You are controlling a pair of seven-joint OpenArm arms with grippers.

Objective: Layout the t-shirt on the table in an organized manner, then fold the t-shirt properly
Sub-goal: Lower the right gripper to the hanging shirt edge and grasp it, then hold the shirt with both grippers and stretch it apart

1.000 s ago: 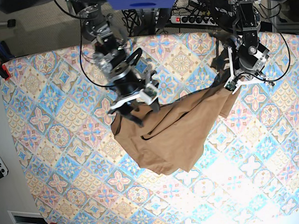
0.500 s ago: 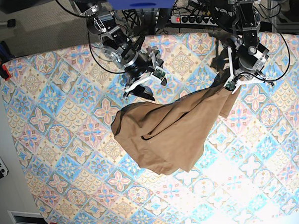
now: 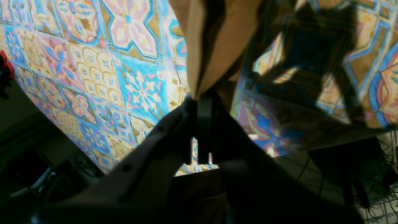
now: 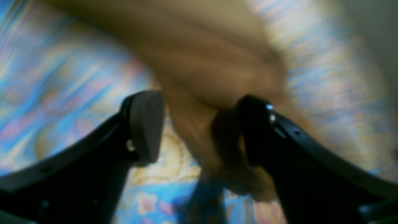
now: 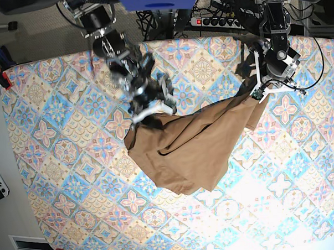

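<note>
The shirt [image 5: 193, 149] lies bunched in a slanted heap around the middle of the table [image 5: 64, 179], one corner drawn up toward the far right edge, where the left gripper [image 5: 258, 94] pinches it. In the left wrist view the jaws are shut tight on a narrow peak of shirt [image 3: 214, 46], and the cloth hangs from that single pinch over the table [image 3: 102, 77]. The right gripper [image 5: 150, 110] stands wide over the heap's far left corner; in its own view the fingers [image 4: 146, 124] are spread with blurred shirt [image 4: 199, 62] between and beyond them, and nothing is clamped. The blur suggests that arm is in motion.

The main risk, as I judge it, is a poor second grasp. If the right jaws close on a thick fold or on two layers at once, lifting would drag the whole heap instead of opening it, and the shirt would stay twisted. If they close on the table instead of cloth, they would catch nothing. The left pinch holds very little fabric, so a hard pull from the other side could slip it free and drop the raised corner. That corner also sits near the far edge, where cables lie just off the table; drift that way could carry cloth over the edge
</note>
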